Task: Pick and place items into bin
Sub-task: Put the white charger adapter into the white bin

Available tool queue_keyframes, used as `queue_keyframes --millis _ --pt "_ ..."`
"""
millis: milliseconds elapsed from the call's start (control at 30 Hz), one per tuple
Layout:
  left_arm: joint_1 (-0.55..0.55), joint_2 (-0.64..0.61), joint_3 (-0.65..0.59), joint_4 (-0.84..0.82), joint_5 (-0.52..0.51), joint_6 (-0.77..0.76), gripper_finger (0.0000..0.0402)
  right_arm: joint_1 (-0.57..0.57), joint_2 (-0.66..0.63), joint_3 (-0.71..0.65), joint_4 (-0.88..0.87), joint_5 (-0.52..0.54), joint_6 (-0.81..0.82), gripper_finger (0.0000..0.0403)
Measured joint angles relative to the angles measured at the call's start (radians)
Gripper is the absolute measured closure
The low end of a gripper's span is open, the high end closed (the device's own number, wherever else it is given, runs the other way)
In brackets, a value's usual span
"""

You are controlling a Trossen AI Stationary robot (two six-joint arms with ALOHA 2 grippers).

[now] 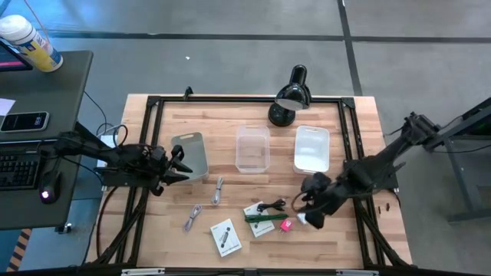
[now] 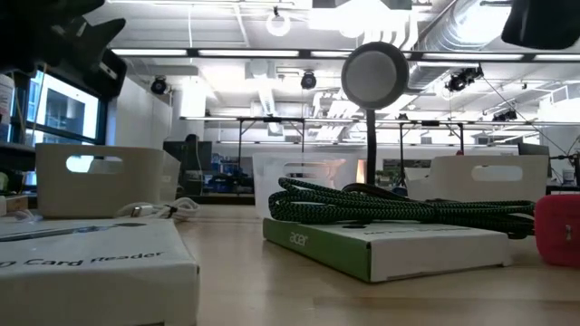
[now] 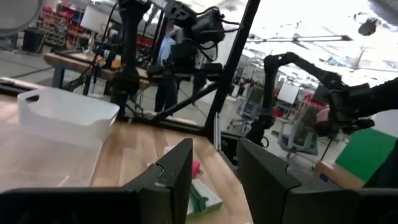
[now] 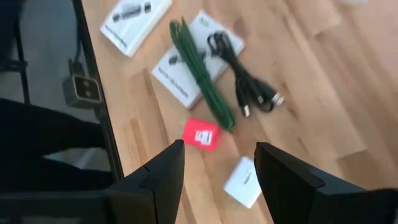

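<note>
My left gripper (image 1: pixel 182 163) (image 3: pixel 214 174) hovers open at the grey bin's (image 1: pixel 192 156) left side. My right gripper (image 1: pixel 308 209) (image 4: pixel 217 167) is open above the table's near right part, over the white block (image 4: pixel 244 181) and the pink piece (image 4: pixel 201 134) (image 1: pixel 285 225). Both lie flat on the wood. A green cord (image 4: pixel 202 74) lies across a white box (image 4: pixel 186 68) (image 1: pixel 261 218), and a black cable (image 4: pixel 249 81) (image 1: pixel 272 205) is beside it. Another white box (image 1: pixel 225 236) and two bundled light grey cables lie further left.
A clear bin (image 1: pixel 252 149) and a white bin (image 1: pixel 311 148) stand in a row with the grey one at mid-table. A black desk lamp (image 1: pixel 290 96) stands at the far edge. A black frame (image 1: pixel 230 100) runs around the table. A desk with a keyboard (image 1: pixel 19 165) is to the left.
</note>
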Motion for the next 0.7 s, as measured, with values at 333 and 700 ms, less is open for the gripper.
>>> queue_keyframes --millis 333,700 --pt "0.000 0.000 0.000 -0.010 -0.020 0.026 0.0289 0.031 0.094 0.000 0.059 0.024 0.028 0.0219" --pt "0.000 0.009 0.024 0.034 -0.016 -0.051 0.0289 0.028 0.092 0.000 0.050 0.126 -0.014 0.0219"
